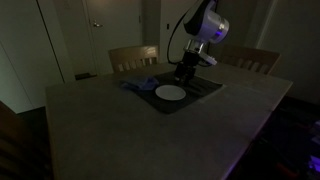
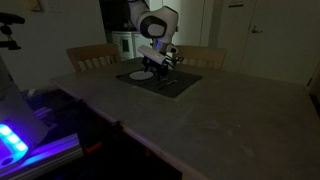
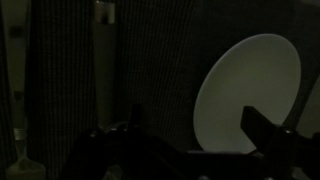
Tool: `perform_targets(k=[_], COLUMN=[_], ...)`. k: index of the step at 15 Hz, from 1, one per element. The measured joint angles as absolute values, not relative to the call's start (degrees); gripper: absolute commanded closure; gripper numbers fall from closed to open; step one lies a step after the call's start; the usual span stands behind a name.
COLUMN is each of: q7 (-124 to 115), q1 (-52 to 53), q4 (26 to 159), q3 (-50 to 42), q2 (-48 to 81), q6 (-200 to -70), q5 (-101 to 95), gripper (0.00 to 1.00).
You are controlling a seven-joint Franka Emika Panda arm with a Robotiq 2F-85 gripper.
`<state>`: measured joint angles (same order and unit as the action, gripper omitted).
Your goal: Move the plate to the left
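A white round plate (image 1: 171, 92) lies on a dark placemat (image 1: 200, 88) on the far part of the table. It shows in both exterior views (image 2: 142, 74) and at the right of the wrist view (image 3: 245, 90). My gripper (image 1: 185, 72) hangs just above the mat beside the plate, also seen in an exterior view (image 2: 160, 62). In the wrist view the gripper (image 3: 195, 135) is open and empty. One finger is over the plate's near edge and the other is over the bare mat. I cannot tell whether a finger touches the plate.
A blue cloth (image 1: 137, 84) lies on the mat beside the plate. Two wooden chairs (image 1: 133, 57) (image 1: 250, 60) stand behind the table (image 1: 130, 130). A glowing device (image 2: 20, 140) sits off the table's near corner. The room is dim.
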<state>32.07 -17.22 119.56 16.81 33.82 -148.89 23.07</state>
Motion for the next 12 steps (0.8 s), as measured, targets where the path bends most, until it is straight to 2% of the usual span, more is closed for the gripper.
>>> perform_targets(k=[12], q7=[32.77], q1=[-17.56], q4=[119.56], q3=[18.49], q2=[33.88], q6=[-146.20], q5=[25.36], gripper=[0.00])
